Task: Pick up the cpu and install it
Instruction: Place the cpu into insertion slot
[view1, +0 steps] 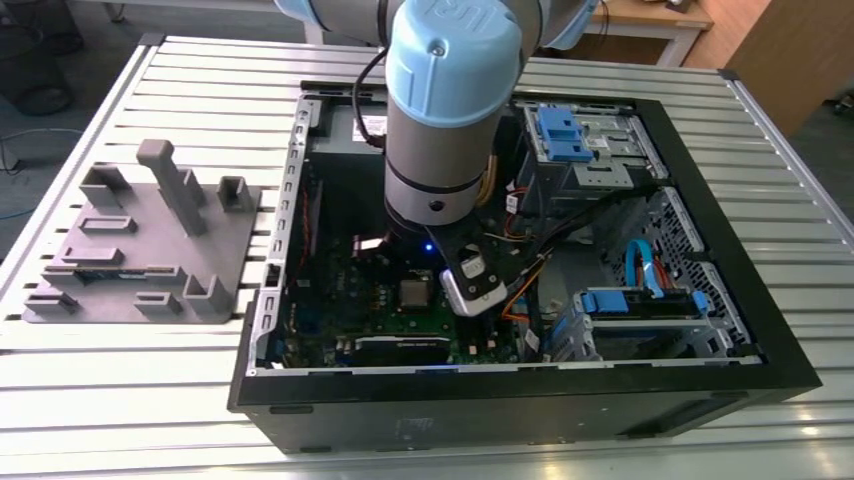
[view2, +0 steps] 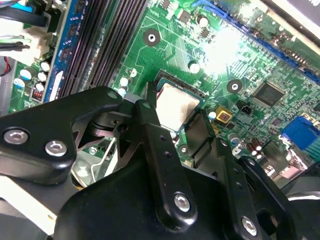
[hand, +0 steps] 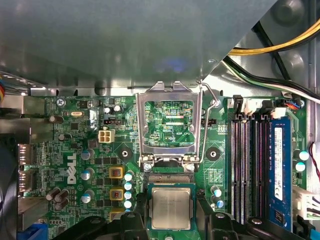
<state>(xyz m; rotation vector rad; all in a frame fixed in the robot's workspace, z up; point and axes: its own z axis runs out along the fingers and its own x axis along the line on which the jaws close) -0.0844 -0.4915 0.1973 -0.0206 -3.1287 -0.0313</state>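
Gripper (view2: 175, 119) hangs low over the motherboard (hand: 90, 150) inside the open computer case (view1: 534, 410), and we see its black fingers (view2: 150, 127), one on each side of the cpu (hand: 171, 207). We find the cpu held flat just over its socket (hand: 170, 178), silver top up, gripped between the fingers. Next to the socket the hinged metal frame (hand: 171, 88) stands open. Memory slots (hand: 245, 165) run beside the socket. On the exterior view's left, a grey fixture (view1: 134, 250) sits on the slatted table (view1: 107, 400), well apart from the case
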